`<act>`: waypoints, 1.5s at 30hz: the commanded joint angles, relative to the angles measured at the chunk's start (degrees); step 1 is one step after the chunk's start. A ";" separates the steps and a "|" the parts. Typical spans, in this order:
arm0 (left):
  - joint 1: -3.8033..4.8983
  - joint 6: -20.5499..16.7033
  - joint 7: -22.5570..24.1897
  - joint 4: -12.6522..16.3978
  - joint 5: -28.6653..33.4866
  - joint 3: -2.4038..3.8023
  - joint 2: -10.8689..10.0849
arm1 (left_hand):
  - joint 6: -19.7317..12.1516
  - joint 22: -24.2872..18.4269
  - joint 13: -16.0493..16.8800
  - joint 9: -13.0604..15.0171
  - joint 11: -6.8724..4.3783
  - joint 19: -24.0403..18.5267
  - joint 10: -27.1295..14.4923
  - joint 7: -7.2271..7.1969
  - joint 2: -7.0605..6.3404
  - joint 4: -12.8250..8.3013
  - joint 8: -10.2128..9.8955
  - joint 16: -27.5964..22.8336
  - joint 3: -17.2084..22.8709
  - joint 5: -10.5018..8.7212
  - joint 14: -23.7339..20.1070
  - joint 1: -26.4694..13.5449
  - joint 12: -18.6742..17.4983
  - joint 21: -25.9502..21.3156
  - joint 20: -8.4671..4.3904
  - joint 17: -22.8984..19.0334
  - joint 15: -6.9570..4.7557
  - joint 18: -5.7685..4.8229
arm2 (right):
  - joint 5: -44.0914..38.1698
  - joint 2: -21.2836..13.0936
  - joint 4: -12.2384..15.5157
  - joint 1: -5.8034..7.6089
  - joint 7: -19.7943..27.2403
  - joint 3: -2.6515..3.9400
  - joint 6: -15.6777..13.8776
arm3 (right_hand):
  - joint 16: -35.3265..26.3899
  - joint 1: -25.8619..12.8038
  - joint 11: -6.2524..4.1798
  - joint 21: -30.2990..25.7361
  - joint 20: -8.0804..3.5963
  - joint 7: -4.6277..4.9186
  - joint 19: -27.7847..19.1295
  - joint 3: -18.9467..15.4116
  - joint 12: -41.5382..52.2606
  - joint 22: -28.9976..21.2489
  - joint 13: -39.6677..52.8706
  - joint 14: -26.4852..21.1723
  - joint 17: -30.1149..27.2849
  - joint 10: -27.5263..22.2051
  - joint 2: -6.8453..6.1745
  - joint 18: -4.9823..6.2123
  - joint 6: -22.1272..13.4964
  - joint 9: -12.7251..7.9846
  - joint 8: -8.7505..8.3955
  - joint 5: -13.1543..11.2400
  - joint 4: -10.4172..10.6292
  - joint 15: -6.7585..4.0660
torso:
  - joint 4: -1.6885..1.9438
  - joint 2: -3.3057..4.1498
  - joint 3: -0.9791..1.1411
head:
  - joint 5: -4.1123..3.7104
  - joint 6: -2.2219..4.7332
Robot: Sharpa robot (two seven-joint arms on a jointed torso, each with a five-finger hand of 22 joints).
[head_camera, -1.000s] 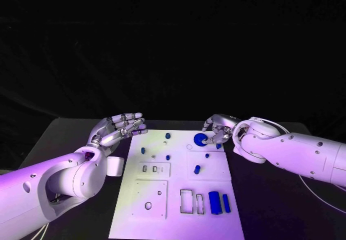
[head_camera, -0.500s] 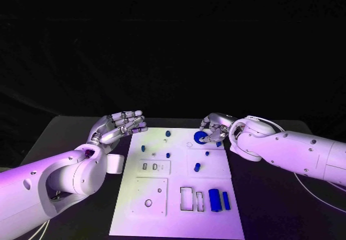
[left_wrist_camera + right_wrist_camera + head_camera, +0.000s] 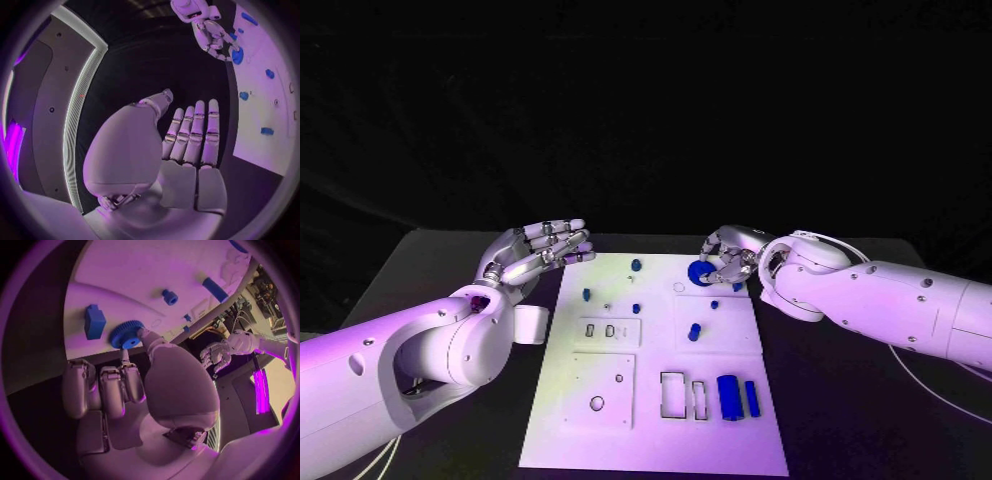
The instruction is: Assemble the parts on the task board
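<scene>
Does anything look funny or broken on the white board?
Nothing looks broken or spilled. The task board lies flat with small blue parts on it. The right hand pinches a blue gear above the board's far edge, and the left hand hovers beside it, holding nothing.

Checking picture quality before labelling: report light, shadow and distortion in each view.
Head view: purple light on the board, brightest toward its near end; backdrop black. Left wrist view: fisheye bends the board's edge; left hand evenly lit. Right wrist view: right hand shaded at the fingers; gear sharp.
</scene>
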 commanded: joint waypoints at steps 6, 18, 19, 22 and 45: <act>0.08 1.11 0.14 0.02 0.06 0.05 0.10 | -0.53 -0.09 -0.04 -0.08 0.36 0.47 -0.15 2.54 0.05 -0.29 -0.30 -0.37 -0.07 -0.15 0.27 -0.56 -0.32 0.25 0.06 0.05 0.01 0.71 | -1.99 -0.13 0.21 -0.20 -0.30 -0.10 1.70 | 0.44 1.45 -0.16 0.38 -0.17 -0.06 0.37 5.84 0.48 1.98 6.46 5.43 12.02 0.67 -0.64 -0.41 1.44 -0.71 0.59 3.82 -1.24 0.32 | 0.06 -0.02 0.00 | 0.05 -0.17; 0.07 1.11 0.02 -0.01 0.06 0.05 0.07 | -0.53 -0.09 -0.04 -0.08 0.36 0.47 -0.15 2.54 0.05 -0.29 -0.30 -0.37 -0.07 -0.15 0.27 -0.56 -0.32 0.25 0.06 0.05 0.01 0.71 | -3.80 0.05 0.57 -0.32 -0.15 -0.12 0.81 | 0.53 -0.60 -0.43 0.86 -0.36 -0.54 0.61 15.43 0.94 2.98 6.98 5.48 12.28 1.22 -2.03 -0.54 4.03 -1.24 1.09 4.52 -3.82 0.04 | 0.03 0.00 0.01 | 0.05 -0.15; 0.07 1.12 0.00 -0.01 0.06 0.05 0.07 | -0.53 -0.09 -0.04 -0.08 0.36 0.47 -0.15 2.54 0.05 -0.29 -0.30 -0.37 -0.07 -0.15 0.27 -0.56 -0.32 0.25 0.06 0.05 0.01 0.71 | -4.40 0.10 0.67 -0.34 -0.27 -0.13 0.42 | 0.55 -1.00 -0.49 0.92 -0.40 -0.58 0.67 15.74 0.99 3.11 7.03 5.50 12.36 1.29 -2.12 -0.56 4.22 -1.20 1.10 3.88 -3.95 0.01 | 0.03 0.00 0.01 | 0.05 -0.15; 0.07 1.15 -0.03 0.00 0.06 0.05 0.08 | -0.53 -0.09 -0.04 -0.08 0.36 0.47 -0.15 2.54 0.05 -0.29 -0.30 -0.37 -0.07 -0.15 0.27 -0.56 -0.32 0.25 0.06 0.05 0.01 0.71 | -5.50 0.14 0.96 -0.38 -0.59 -0.13 -0.66 | 0.57 -2.05 -0.58 1.00 -0.45 -0.72 0.75 16.03 1.04 3.30 7.08 5.51 12.40 1.39 -2.43 -0.60 4.50 -1.12 1.11 1.75 -4.12 -0.05 | 0.04 -0.01 0.00 | 0.00 -0.15; 0.07 1.27 -0.19 -0.21 0.06 0.04 0.34 | -0.58 -0.12 -0.05 -0.10 0.37 0.47 -0.19 2.53 0.05 -0.37 -0.35 -0.48 -0.06 -0.15 0.16 -0.60 -0.41 0.23 0.06 0.04 0.04 0.71 | -16.31 3.99 8.43 -0.07 -2.75 0.03 -12.54 | 0.73 -5.72 -1.02 1.77 -0.69 -1.34 1.56 15.08 1.63 4.67 7.82 5.64 13.02 2.19 -3.05 -0.89 5.73 -0.47 1.36 -4.33 -3.20 -0.39 | 0.13 0.01 -0.09 | 0.35 0.04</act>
